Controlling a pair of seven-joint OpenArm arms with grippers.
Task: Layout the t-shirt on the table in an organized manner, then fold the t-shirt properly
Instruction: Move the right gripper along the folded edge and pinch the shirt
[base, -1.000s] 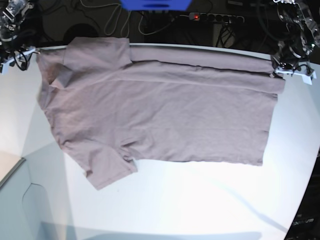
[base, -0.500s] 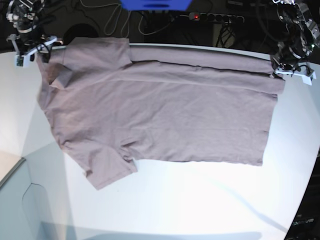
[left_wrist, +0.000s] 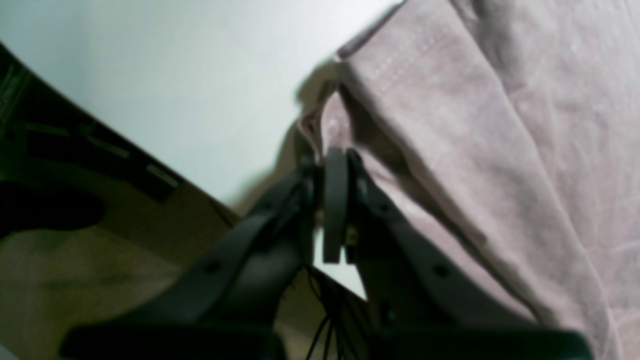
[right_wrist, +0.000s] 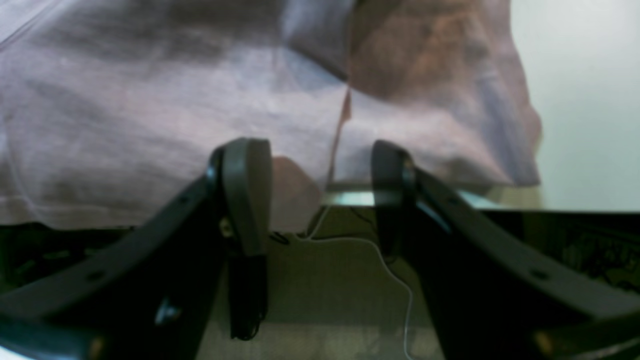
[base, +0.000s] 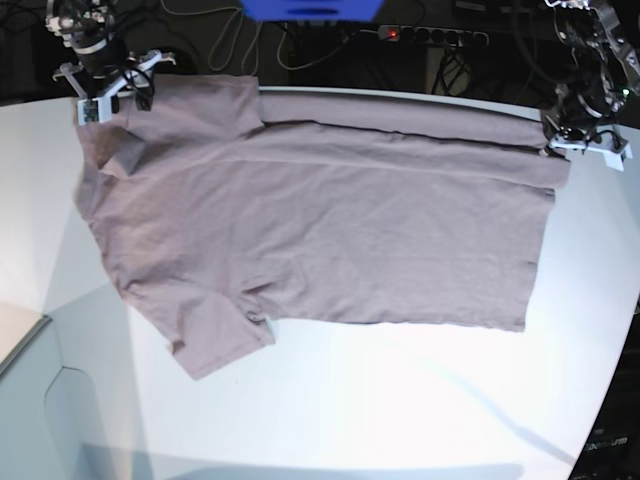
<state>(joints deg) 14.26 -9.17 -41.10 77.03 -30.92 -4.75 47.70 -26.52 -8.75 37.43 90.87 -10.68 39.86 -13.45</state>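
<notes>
The mauve-grey t-shirt (base: 320, 220) lies flat on the white table (base: 400, 400), neck to the left and hem to the right. Its far sleeve (base: 195, 105) is folded over onto the body. My left gripper (base: 582, 140) is at the far hem corner. In the left wrist view this gripper (left_wrist: 332, 160) is shut on a pinch of the shirt's edge (left_wrist: 500, 125). My right gripper (base: 108, 92) hovers at the far left by the folded sleeve. In the right wrist view this gripper (right_wrist: 320, 200) is open and empty, with cloth (right_wrist: 150, 100) just beyond the fingertips.
Cables and a power strip (base: 430, 35) lie beyond the table's far edge, beside a blue object (base: 310, 8). The table's curved edge (base: 610, 380) runs down the right side. A lower surface (base: 20, 340) shows at the front left corner.
My right gripper has moved right along the far edge, from the table's left corner to the folded sleeve. The left gripper and the shirt have not moved.
</notes>
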